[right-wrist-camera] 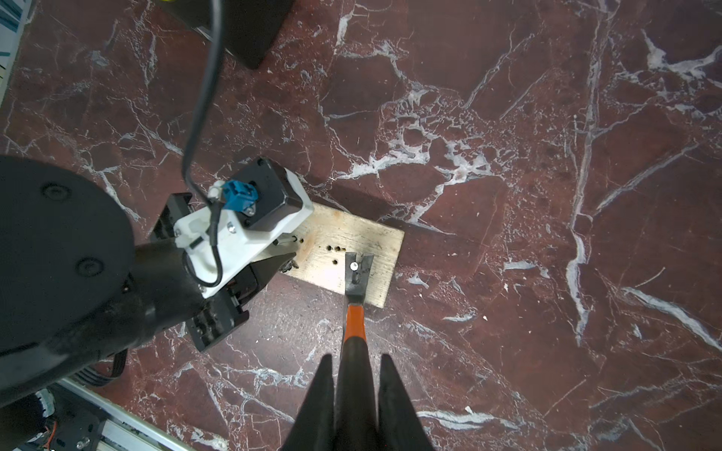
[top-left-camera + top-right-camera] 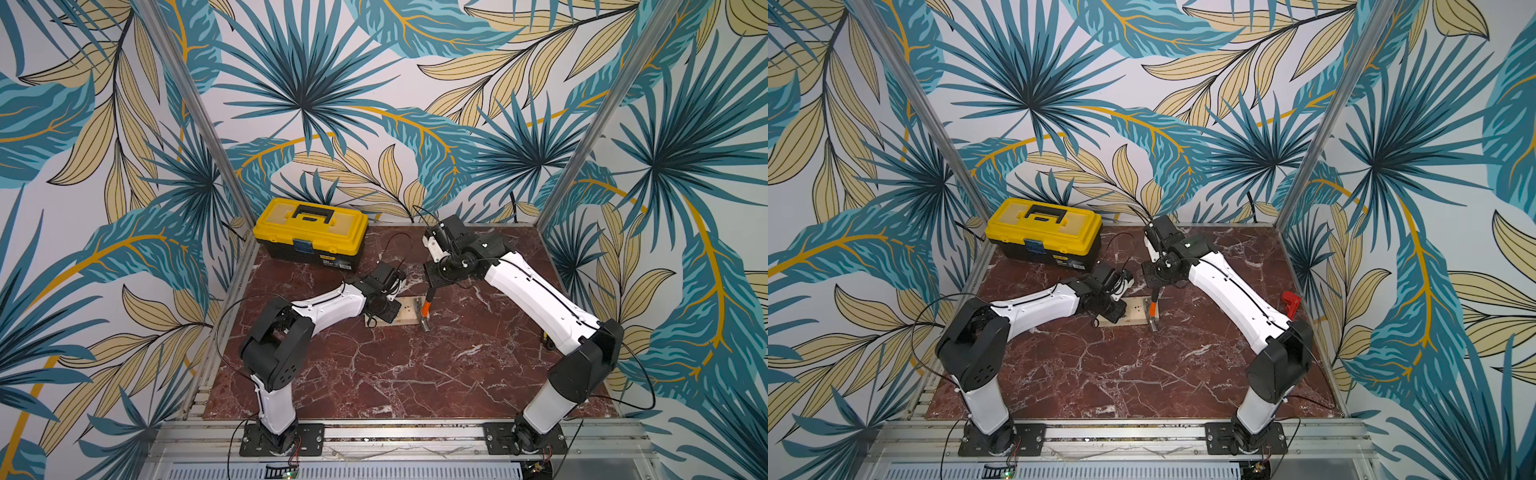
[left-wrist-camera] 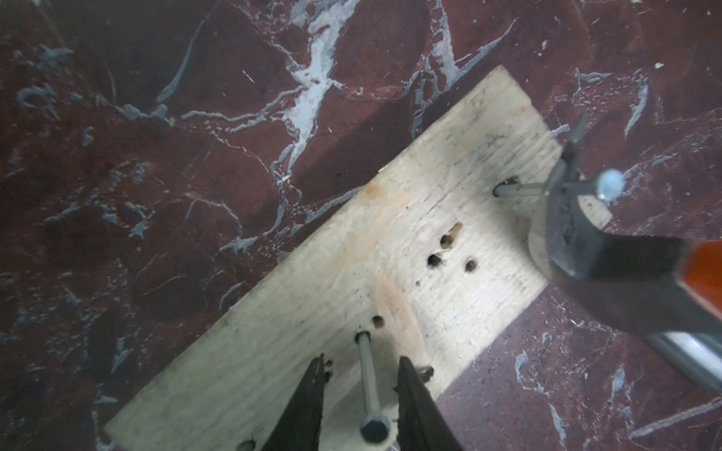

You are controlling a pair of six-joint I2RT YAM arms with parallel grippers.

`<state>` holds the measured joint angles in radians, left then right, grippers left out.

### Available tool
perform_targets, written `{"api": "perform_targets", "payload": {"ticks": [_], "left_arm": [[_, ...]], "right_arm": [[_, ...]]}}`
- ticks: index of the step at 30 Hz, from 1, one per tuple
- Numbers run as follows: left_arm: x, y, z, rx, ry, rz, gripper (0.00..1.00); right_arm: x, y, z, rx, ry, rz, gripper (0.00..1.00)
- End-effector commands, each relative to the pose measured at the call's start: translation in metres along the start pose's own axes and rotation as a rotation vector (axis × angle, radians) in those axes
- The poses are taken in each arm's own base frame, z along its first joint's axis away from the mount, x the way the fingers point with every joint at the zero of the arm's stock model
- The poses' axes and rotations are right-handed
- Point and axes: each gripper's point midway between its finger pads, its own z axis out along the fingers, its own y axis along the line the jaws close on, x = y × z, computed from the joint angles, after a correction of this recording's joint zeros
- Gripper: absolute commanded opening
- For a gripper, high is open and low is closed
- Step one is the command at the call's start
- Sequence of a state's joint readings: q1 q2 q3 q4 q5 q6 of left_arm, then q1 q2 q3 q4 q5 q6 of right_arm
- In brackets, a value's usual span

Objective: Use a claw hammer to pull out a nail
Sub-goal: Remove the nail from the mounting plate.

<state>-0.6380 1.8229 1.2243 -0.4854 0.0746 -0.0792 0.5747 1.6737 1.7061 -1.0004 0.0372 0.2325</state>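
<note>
Clamping the claw hammer [image 1: 353, 324], my right gripper [image 1: 356, 356] hooks the nail [image 1: 353, 266]; my left gripper [image 3: 361, 358], jaws apart, pins the wooden board [image 1: 351, 234]. Crooked levering could slip the claw off.

Marble tabletop [image 2: 374, 374] bears plank [image 1: 363, 238], toolbox [image 2: 309, 232], red tool [image 2: 1291, 303].

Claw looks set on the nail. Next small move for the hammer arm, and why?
Probably tilt the claw hammer back slightly on its head to lever the nail up. The right pincer is shut on its black shaft, the forked claw sits under the nail's head, and the shank is in the board. The left pincer stands open astride a second nail.
</note>
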Motion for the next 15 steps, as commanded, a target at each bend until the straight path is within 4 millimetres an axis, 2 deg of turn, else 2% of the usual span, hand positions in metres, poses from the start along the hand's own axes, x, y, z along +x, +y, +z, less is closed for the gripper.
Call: {"api": "perform_targets", "payload": {"ticks": [1,15], "left_arm": [[0.044,0.002,0.017,-0.001,0.145,-0.023,0.32],[0.055,0.005,0.024,-0.014,0.189,-0.052,0.32]], "right_arm": [[-0.012,0.002,0.012,0.008,-0.088,0.017,0.00],[0.005,-0.001,0.026,0.055,-0.140,-0.010,0.00]]}}
